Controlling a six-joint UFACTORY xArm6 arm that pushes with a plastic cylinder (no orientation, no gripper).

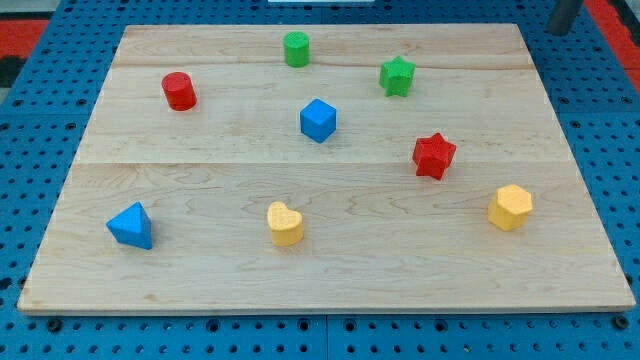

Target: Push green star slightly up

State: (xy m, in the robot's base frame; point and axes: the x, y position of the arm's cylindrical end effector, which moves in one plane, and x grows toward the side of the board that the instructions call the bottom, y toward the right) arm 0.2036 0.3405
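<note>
The green star [397, 76] lies on the wooden board [320, 270], near the view's top, right of centre. My tip [562, 31] shows at the view's top right corner, just off the board's corner. It is far to the right of the green star and a little above it, touching no block.
A green cylinder [296, 48] lies left of the star. A blue cube [318, 120] is below and to its left, a red star [434, 155] below it. Also on the board are a red cylinder [179, 91], a yellow hexagon [510, 207], a yellow heart [285, 223] and a blue triangle [131, 225].
</note>
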